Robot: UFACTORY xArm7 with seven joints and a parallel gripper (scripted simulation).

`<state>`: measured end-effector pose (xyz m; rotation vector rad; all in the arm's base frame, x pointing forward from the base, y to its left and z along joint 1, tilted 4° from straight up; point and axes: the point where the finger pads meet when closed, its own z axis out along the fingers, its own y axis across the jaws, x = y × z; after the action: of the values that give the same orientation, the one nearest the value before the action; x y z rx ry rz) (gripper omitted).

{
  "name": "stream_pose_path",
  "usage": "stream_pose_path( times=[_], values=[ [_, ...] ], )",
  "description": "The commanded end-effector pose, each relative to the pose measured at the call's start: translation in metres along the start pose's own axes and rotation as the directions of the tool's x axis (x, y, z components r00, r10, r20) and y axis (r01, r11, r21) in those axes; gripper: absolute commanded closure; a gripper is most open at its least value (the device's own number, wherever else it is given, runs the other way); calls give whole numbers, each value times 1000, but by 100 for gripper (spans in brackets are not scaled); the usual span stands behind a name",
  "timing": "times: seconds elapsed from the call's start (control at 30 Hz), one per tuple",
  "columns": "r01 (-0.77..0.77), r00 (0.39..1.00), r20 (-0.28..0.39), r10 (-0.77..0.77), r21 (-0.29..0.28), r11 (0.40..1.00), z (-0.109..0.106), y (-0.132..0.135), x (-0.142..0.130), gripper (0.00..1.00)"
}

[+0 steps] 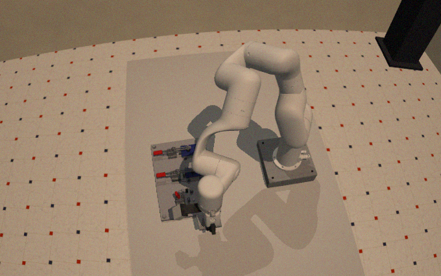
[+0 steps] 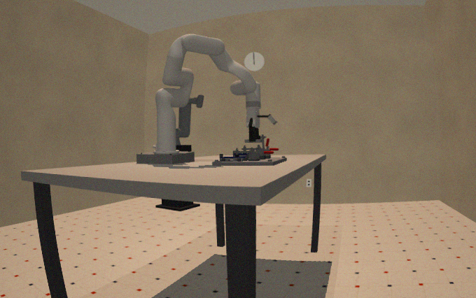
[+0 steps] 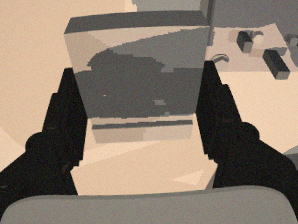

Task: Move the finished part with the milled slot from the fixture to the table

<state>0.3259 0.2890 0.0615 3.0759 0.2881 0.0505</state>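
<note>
Grey slotted part is pinched tight in the end effector, lifted above the fixture for laying down.

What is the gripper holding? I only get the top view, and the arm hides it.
Observer: In the wrist view, the gripper is shut on a grey part with a slot across its face.
Operator: Is it on the table yet?
Observer: No. The exterior view shows it hanging in the air above the table.
Operator: How is it pinched?
Observer: In the wrist view, the black fingers press on its two opposite sides.
</note>
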Motion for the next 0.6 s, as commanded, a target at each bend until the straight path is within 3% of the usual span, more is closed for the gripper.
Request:
stream_pose_path(
  times=[0.0, 0.57],
  values=[
    [0, 1000, -3, 0, 1, 1000, 4, -1, 1, 100],
    [0, 1000, -3, 0, 1, 1000, 36, -1, 1, 100]
  ],
)
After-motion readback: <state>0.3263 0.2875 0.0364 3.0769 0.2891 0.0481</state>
